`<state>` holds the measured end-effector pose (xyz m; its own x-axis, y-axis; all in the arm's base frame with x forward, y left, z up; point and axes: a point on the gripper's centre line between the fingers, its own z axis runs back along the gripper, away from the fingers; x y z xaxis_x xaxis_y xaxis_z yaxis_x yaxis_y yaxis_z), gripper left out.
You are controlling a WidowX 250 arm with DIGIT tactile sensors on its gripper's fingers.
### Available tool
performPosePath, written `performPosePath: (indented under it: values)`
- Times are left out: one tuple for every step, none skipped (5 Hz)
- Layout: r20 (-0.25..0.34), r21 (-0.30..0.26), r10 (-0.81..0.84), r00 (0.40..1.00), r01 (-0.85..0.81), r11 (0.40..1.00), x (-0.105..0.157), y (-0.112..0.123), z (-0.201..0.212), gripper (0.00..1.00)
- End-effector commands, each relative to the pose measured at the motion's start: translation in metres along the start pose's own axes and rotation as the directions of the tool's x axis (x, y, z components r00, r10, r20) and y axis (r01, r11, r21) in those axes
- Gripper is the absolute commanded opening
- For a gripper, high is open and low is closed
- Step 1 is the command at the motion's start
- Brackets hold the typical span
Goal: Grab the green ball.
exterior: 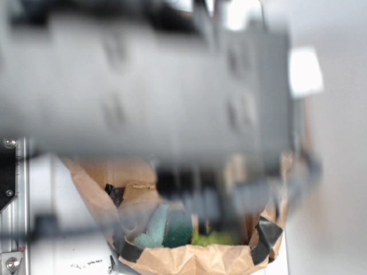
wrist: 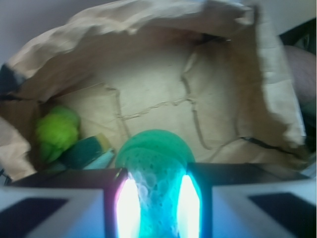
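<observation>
In the wrist view the mint-green dimpled ball (wrist: 154, 148) sits between my gripper's (wrist: 156, 198) two glowing finger pads, which press on both its sides. The ball is inside a brown paper bag (wrist: 163, 94), above its floor. In the exterior view the blurred dark arm (exterior: 143, 86) fills most of the frame and hides the gripper and the ball; the bag (exterior: 189, 258) shows below it.
A yellow-green fuzzy lump (wrist: 56, 131) and a dark green sponge (wrist: 86, 152) lie at the bag's left in the wrist view, and show in the exterior view (exterior: 179, 229). The bag's crumpled walls rise on all sides. A metal rail (exterior: 14, 206) stands at left.
</observation>
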<state>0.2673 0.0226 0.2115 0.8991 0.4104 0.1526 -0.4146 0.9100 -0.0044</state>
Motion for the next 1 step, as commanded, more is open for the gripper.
performPosePath:
  values:
    - [0.134, 0.043, -0.052, 0.990, 0.046, 0.998, -0.0008, 0.0145, 0.0299, 0.09]
